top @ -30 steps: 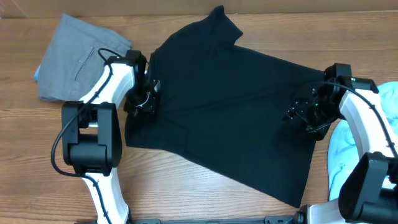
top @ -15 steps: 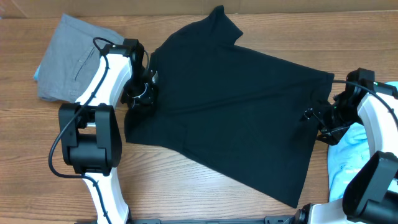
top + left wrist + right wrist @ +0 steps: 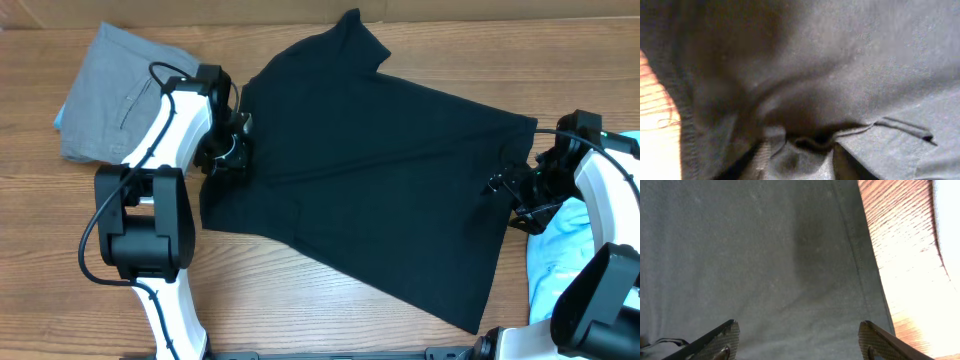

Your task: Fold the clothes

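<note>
- Wooden table (image 3: 300, 310) filled the overhead view, with all the clothes lying on it.
- Black T-shirt (image 3: 370, 170) lay spread flat across the middle and slanted. One sleeve pointed to the far edge and the hem corner reached toward the near right. It was mostly smooth.
- Grey trousers (image 3: 115, 95) sat folded at the far left corner, just beside the T-shirt and behind the left arm. They did not touch the black cloth.
- Light-blue printed shirt (image 3: 548, 262) lay crumpled at the right edge, partly under the right arm and near the T-shirt's right side.
- Left gripper (image 3: 228, 150) was down on the T-shirt's left edge. In the wrist view a pucker of black cloth (image 3: 865, 60) bunched up at the gripper (image 3: 802, 155). The fingers were mostly hidden in dark fabric, so I could not tell whether they were clamped or apart. A bare strip of wood showed at the left of that view.
- Right gripper (image 3: 510, 188) hung at the T-shirt's right edge with its fingers spread wide (image 3: 797, 326) and nothing between them. Below them lay flat cloth (image 3: 740, 245) with a stitched edge, and bare wood (image 3: 900, 245) beside it.
</note>
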